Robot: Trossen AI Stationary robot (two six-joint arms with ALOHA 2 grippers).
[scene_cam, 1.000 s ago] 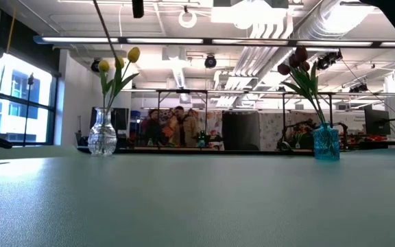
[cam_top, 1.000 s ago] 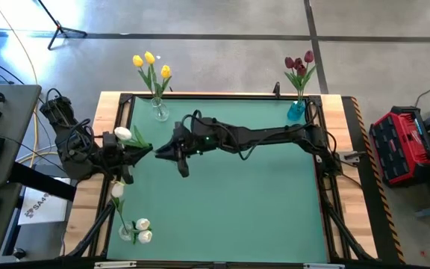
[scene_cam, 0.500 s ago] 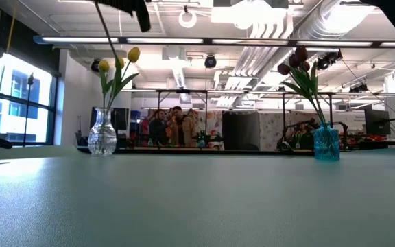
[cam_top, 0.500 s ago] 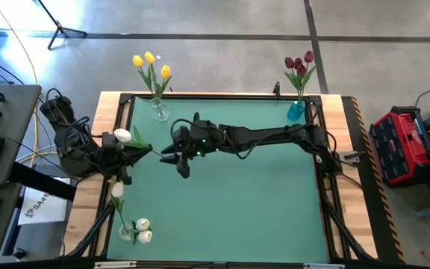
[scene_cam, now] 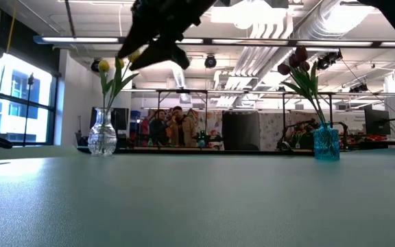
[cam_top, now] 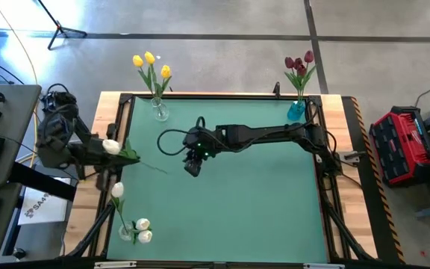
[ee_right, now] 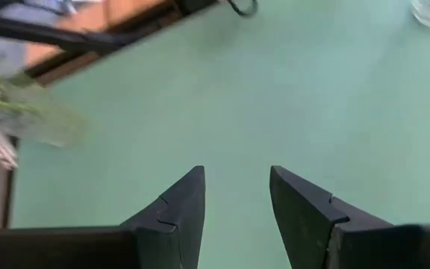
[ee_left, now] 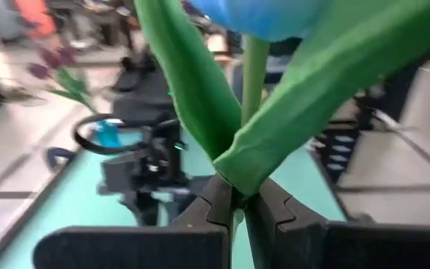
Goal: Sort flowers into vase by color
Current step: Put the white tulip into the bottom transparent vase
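Observation:
My left gripper [cam_top: 120, 152] hovers at the table's left edge, shut on a white tulip [cam_top: 110, 146]; its thin stem [cam_top: 155, 167] trails out over the green mat. In the left wrist view the stem [ee_left: 254, 82] and two leaves rise from the shut fingers [ee_left: 237, 205]. My right gripper [cam_top: 192, 169] hangs open over the mat left of centre, holding nothing [ee_right: 236, 196]; the low view shows it at the top left [scene_cam: 158, 38]. A clear vase of white tulips [cam_top: 134, 230] stands at the near left corner. My left gripper pinches the white tulip between its two fingers on the stem where the two leaves branch off [ee_left: 237, 187], below the head. The fingers lie across the stem. The flower is lifted clear, with head [cam_top: 110, 146] and tail of the stem [cam_top: 155, 167] on opposite sides of the fingers.
A clear vase with yellow tulips [cam_top: 158, 110] stands at the far left of the mat and a blue vase with dark red tulips [cam_top: 297, 110] at the far right. The mat has a raised dark frame [cam_top: 222, 96]. People stand in the room beyond the table [scene_cam: 170, 127].
The two grippers were close together at the mat's left side. My left gripper has drawn back toward the left edge, taking the white tulip with it. My right gripper has moved away toward the table's right and slightly nearer, and now shows in the low view.

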